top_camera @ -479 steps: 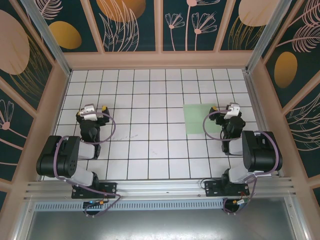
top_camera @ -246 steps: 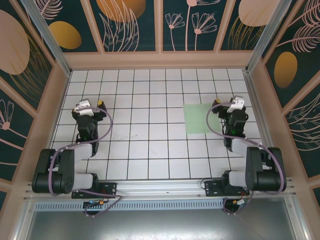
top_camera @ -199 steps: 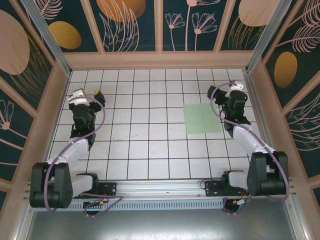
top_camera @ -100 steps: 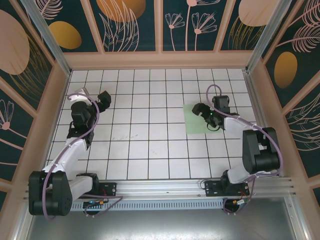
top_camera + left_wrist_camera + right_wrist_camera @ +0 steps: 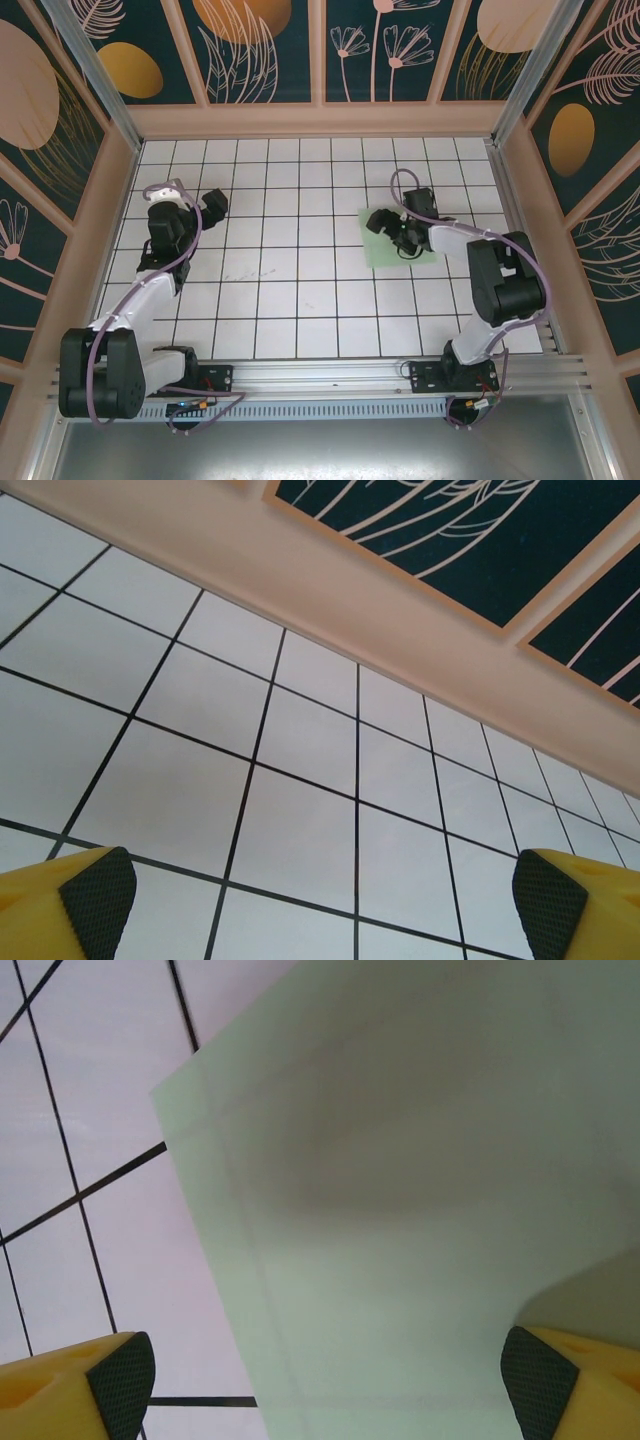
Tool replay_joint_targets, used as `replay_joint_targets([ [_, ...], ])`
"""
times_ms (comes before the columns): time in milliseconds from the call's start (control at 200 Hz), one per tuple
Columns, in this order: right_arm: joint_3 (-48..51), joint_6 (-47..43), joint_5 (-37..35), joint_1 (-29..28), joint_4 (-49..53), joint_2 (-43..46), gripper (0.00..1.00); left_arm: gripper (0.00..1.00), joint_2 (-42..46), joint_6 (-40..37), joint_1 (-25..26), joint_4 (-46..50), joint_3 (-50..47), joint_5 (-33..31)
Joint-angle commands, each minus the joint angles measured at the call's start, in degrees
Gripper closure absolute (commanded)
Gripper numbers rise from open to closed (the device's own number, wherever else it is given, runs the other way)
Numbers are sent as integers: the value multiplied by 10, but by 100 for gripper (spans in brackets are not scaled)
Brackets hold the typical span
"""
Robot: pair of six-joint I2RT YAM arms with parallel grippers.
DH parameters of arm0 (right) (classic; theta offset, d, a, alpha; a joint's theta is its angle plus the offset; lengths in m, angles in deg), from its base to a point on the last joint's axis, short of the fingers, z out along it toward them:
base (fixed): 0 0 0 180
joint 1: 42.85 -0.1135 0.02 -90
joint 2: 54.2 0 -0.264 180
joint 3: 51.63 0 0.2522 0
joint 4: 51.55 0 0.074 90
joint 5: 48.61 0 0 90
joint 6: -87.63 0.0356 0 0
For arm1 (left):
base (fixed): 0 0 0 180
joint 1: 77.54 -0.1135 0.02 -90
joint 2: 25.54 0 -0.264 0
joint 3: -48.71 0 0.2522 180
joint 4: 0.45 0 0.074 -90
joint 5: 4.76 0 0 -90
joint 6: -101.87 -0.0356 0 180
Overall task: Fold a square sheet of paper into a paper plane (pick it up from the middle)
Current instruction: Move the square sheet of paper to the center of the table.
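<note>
The square sheet of paper (image 5: 387,252) is pale mint green and lies flat on the white grid floor, right of centre. My right gripper (image 5: 393,231) hangs low over the sheet's left part, open, its fingers pointing left. In the right wrist view the sheet (image 5: 400,1210) spreads between the yellow fingers of the right gripper (image 5: 330,1385). One black pad (image 5: 122,1383) is over bare tile and the other over paper, and nothing is held. My left gripper (image 5: 212,203) is open above bare tiles at the far left. In its wrist view the left gripper (image 5: 325,898) has nothing between its fingers.
Wooden walls (image 5: 320,120) with dark floral panels close in the grid floor (image 5: 300,300) at the back and both sides. The back wall's base (image 5: 400,610) lies ahead of the left gripper. An aluminium rail (image 5: 320,372) carries both arm bases along the near edge.
My right gripper has swung from near the right wall leftward and down over the sheet. The left gripper has stretched toward the back and turned to the right, staying open.
</note>
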Motion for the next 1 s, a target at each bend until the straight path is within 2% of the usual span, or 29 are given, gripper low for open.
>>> replay_joint_targets([
  [0, -9, 26, -9, -42, 34, -26, 8, 1, -9, 15, -4, 3, 14, 21],
  [235, -37, 96, -49, -202, 50, -63, 8, 2, -24, 38, -4, -13, -2, 46],
  [350, -114, 64, -88, -249, 108, -86, 10, 2, -27, 47, -4, -17, -11, 49],
  [530, -238, -78, -178, -248, 228, -95, 8, 2, -31, 58, -4, -11, -14, 72],
  [636, -285, -170, -168, -233, 288, -124, 1, 1, -32, 64, -4, -11, -21, 78],
  [701, -308, -214, -167, -232, 318, -145, 1, 1, -34, 64, -4, -12, -25, 78],
  [821, -343, -257, -152, -232, 346, -175, 1, 2, -40, 64, -4, -12, -25, 82],
  [996, -367, -265, -152, -231, 361, -214, 1, 1, -48, 60, -4, -10, -25, 83],
])
